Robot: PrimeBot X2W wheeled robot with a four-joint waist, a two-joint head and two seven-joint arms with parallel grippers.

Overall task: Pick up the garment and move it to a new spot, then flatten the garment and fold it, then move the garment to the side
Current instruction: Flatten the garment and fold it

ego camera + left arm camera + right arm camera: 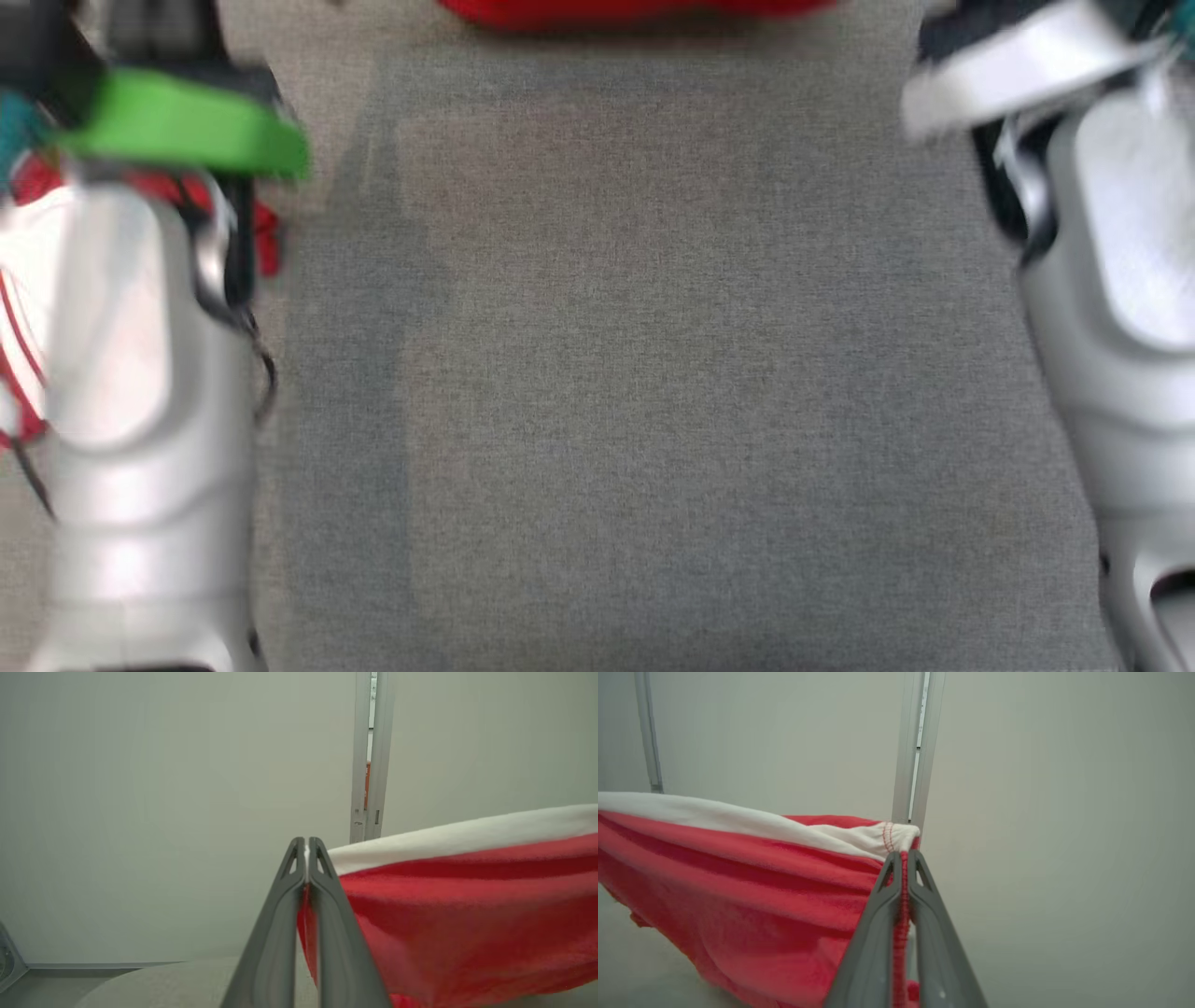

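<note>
Left gripper: lower middle of the left wrist view; the two fingers are pressed together, with a sliver of red and white cloth pinched between them.
Right gripper: lower middle of the right wrist view; jaws closed tight on a red stitched seam that runs down between the fingers.
Garment: red, lifted and stretched. In the left wrist view it fills the lower right of the frame, and in the right wrist view the lower left. In the head view it is a blurred red strip at the top edge, centre.
Band: white, along the garment's upper edge; it ends in a gathered corner with red stitching just above the right fingertips.
Table: grey fabric surface across the middle of the head view.
Left forearm: pale, lower left of the head view, under a blurred green part.
Right forearm: pale, right edge of the head view.
Post: pale metal upright, upper centre right of the left wrist view, against a plain wall.
</note>
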